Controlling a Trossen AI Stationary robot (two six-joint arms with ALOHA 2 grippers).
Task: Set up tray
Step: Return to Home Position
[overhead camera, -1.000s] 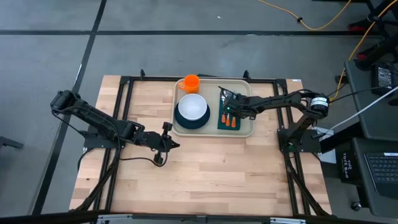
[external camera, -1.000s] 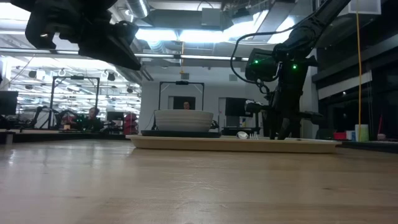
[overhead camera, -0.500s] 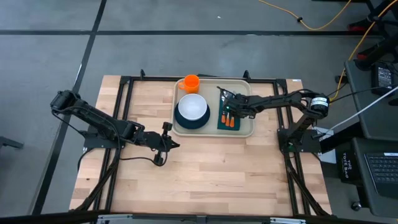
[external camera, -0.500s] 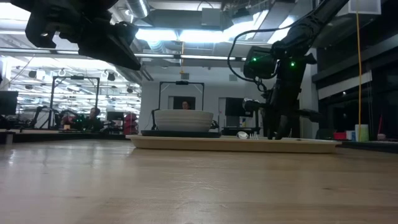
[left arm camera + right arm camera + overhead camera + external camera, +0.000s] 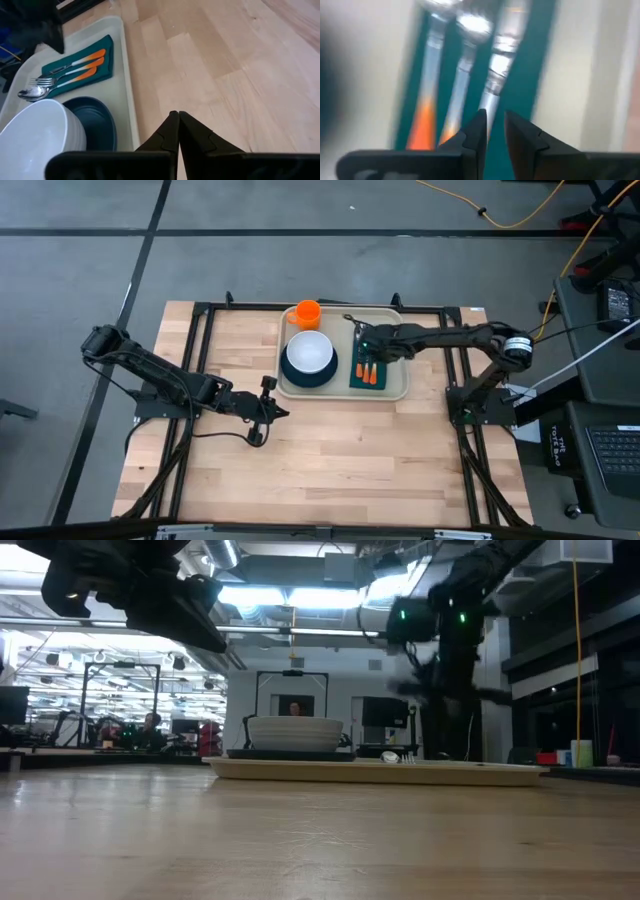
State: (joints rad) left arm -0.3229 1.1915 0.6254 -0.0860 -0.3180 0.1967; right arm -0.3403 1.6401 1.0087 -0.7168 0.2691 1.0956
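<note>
Left gripper (image 5: pixel 268 406) hangs over bare table, fingers pressed together, empty. The cream, round-cornered tray (image 5: pixel 393 383) lies far-centre. The right gripper (image 5: pixel 360 340) hides the green napkin's (image 5: pixel 355 381) far end, fingers narrowly parted, empty.

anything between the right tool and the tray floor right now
Yes. The right tool hangs over the right part of the tray, and the green napkin with three orange-handled utensils on it lies between the tool and the tray floor. Nothing else visible intervenes.
</note>
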